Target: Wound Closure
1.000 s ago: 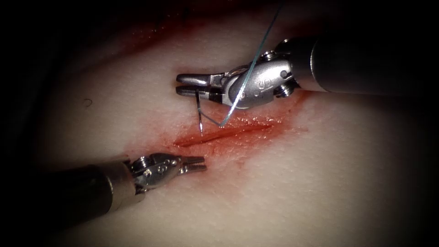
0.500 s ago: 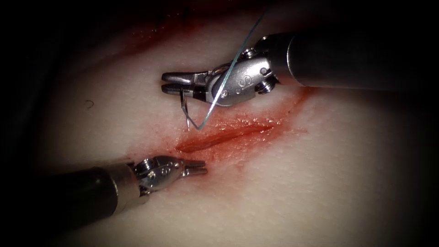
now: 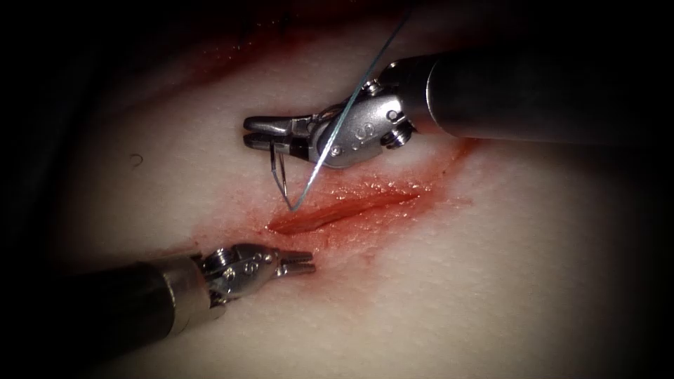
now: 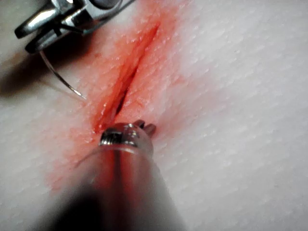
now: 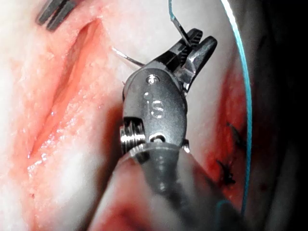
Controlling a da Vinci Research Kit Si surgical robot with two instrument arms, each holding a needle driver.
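Endoscope view, largest item first: the tissue (image 3: 491, 281) carries everything else; its cut (image 3: 344, 209) runs slantwise across the middle, gaping slightly at its left end and ringed by red fluid (image 3: 393, 193), and no stitch is seen across it yet.

Right arm's pincer (image 3: 263, 133): it comes in over the tissue's far side, jaws closed on the needle (image 3: 279, 175); the hold appears to sit near the swaged end of the curve, though the exact spot is hard to fix. The needle hangs below the jaws with its tip just beside the cut's left end, on the far lip; whether the tip touches the surface I cannot tell, and none of the curve looks buried.

Left arm's pincer (image 3: 298, 263): it rests on the near side of the cut, close to the left end; its jaws look slightly open and hold nothing.

Thread (image 3: 365, 81): it runs from the needle up across the right tool's wrist toward the tissue's far edge.

Risks, as judgement only: a grip so far from the tip gives little control, so the needle may twist in the jaws when loaded; a point so close to the lip may take too thin a bite and tear through; thread lying over the wrist may snag or chafe there; wet tissue may let the point skate.
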